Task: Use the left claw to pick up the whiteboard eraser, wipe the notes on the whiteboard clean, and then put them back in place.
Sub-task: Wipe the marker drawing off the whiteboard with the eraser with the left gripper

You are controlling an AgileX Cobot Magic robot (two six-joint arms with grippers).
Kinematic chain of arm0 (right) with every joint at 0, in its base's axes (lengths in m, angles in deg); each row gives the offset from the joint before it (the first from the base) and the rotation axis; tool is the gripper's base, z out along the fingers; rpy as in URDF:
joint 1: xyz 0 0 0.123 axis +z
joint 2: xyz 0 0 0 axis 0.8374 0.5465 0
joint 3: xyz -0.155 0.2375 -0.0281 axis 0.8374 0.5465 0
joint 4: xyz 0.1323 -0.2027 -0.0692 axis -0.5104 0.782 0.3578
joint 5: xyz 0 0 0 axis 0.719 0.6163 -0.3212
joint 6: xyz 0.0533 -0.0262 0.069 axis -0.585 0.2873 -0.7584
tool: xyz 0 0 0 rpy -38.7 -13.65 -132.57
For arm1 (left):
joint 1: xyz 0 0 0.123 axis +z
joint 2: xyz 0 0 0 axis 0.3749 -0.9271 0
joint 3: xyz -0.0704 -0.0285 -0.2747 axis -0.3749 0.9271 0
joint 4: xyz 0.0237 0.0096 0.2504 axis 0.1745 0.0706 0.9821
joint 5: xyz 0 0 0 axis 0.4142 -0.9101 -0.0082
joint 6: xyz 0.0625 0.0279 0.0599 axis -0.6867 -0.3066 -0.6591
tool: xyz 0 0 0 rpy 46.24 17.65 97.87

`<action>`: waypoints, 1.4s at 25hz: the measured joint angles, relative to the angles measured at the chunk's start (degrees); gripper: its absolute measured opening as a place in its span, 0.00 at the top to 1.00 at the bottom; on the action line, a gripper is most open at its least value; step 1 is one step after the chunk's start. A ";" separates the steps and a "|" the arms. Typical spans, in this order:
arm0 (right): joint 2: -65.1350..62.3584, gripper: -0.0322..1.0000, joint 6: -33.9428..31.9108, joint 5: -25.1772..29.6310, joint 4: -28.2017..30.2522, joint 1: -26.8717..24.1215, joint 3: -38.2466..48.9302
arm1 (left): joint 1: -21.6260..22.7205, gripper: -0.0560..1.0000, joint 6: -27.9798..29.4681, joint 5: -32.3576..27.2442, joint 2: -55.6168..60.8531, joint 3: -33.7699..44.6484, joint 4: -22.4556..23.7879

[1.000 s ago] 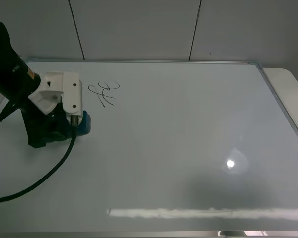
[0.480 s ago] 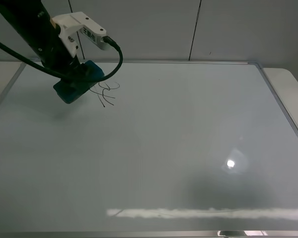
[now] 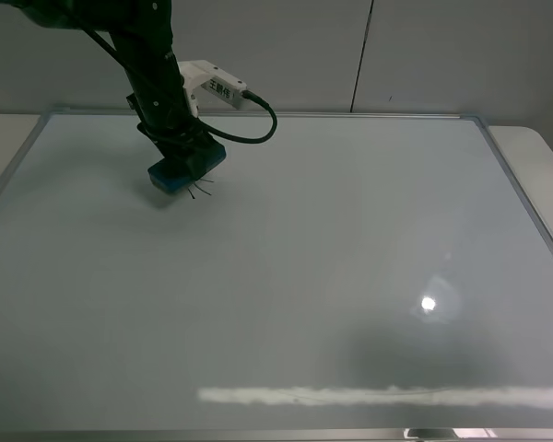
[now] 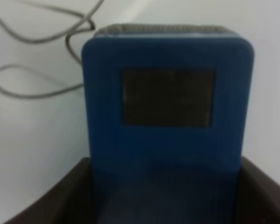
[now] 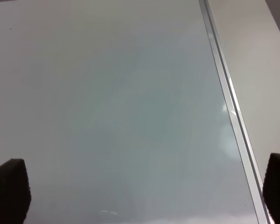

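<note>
My left claw (image 3: 182,158) is shut on the teal whiteboard eraser (image 3: 185,170) and holds it just above the whiteboard (image 3: 350,258) at the far left, over the notes. Only a few thin black strokes of the notes (image 3: 203,191) stick out below the eraser. In the left wrist view the eraser (image 4: 167,100) fills the frame with one dark square patch showing, and looping strokes of the notes (image 4: 37,60) lie beside it. My right gripper (image 5: 140,186) shows only as two dark fingertips (image 5: 8,186) set wide apart over bare board; it is out of the exterior view.
The claw's black cable (image 3: 258,124) loops over the board's far edge. The silver frame (image 3: 525,198) bounds the board on the right, with a pale table surface (image 3: 539,152) beyond it. A glare streak (image 3: 378,396) lies near the front edge.
The left claw lifted the eraser from the left side of the board, carried it to the far edge, then moved right and down over the notes, covering most of them.
</note>
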State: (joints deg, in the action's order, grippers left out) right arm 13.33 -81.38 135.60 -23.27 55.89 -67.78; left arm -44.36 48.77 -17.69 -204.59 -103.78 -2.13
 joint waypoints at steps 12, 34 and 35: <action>0.00 0.01 0.00 0.00 0.00 0.00 0.00 | -4.60 0.42 2.26 -0.04 -7.38 -5.50 -2.14; 0.00 0.01 0.00 0.00 0.00 0.00 0.00 | 1.74 0.42 5.13 9.69 -11.25 -6.30 6.32; 0.00 0.01 0.00 0.00 0.00 0.00 0.00 | 2.96 0.42 5.03 9.80 -11.25 -6.30 6.26</action>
State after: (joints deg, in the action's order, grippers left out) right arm 13.33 -81.38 135.60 -23.27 55.89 -67.78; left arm -41.40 53.80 -7.88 -215.84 -110.08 4.13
